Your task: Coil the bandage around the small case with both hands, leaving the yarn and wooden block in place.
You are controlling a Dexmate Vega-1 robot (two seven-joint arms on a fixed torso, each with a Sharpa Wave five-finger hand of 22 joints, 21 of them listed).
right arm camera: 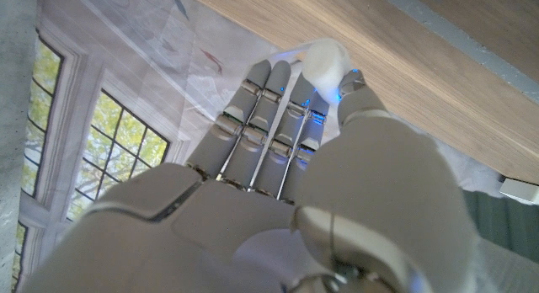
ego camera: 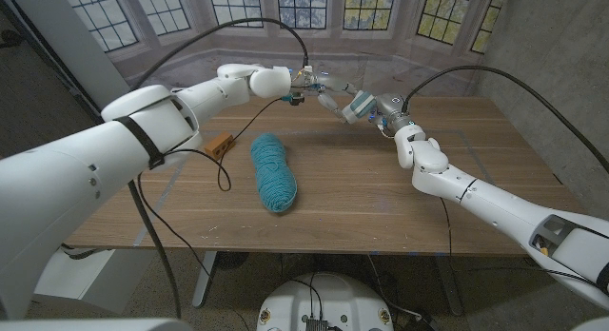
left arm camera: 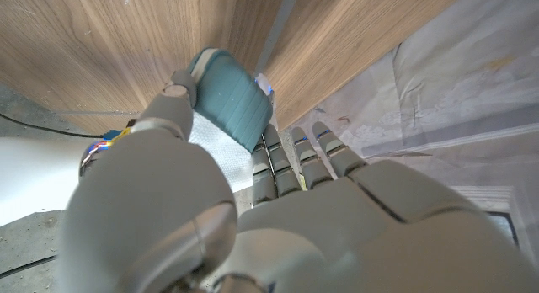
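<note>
- Small case (left arm camera: 233, 98): a teal, ribbed case, held above the far middle of the desk (ego camera: 381, 188), between the two hands. In the left wrist view it sits clamped between the left hand's thumb and its other fingers.
- Bandage (left arm camera: 221, 146): white gauze lies against the case under the left thumb; a white wad of it (right arm camera: 323, 61) shows at the right hand's fingertips. How many turns are on the case cannot be told.
- Left hand (ego camera: 319, 85): closed on the case. Right hand (ego camera: 366, 107): appears to pinch the bandage between thumb and fingers, just beside the case.
- Risk, slipping case: the left grip appears to bear on one end of the case only; a pull from the right hand could twist the case out of it and drop it to the desk.
- Risk, slack wrap: if the right hand lets the gauze go loose while passing it round, the turns may slide off the smooth case or bunch into a lump.
- Risk, lost end: the pinch on the wad looks shallow; a tug could free the bandage and let it unroll.
- Risk, bystanders: the yarn (ego camera: 273, 171) lies near the desk's middle and the wooden block (ego camera: 220, 143) sits to its left, close to the left arm's dangling cable (ego camera: 221, 174). A lowered forearm or the swinging cable could shift either.
</note>
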